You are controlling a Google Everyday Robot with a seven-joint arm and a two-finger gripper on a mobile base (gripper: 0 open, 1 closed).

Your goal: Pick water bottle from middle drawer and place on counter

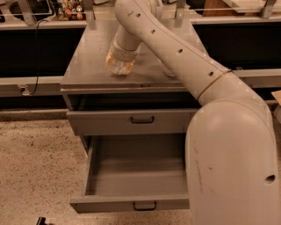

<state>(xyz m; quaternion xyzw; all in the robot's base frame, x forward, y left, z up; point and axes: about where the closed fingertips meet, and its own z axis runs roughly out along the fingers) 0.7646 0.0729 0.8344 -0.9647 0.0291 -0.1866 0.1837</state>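
Observation:
The water bottle, clear and crinkly, is at the counter surface near its middle front. My gripper reaches down from above and its pale yellowish fingers are opening around the bottle. I cannot tell whether the bottle's base touches the counter. The middle drawer is pulled wide open below, and its flat grey inside is bare. Its black handle faces the front.
Another grey drawer front with a like handle sits just under the counter. My white arm fills the right side and covers the counter's right part and the drawer's right edge. Small objects stand on the shelf behind. Speckled floor lies to the left.

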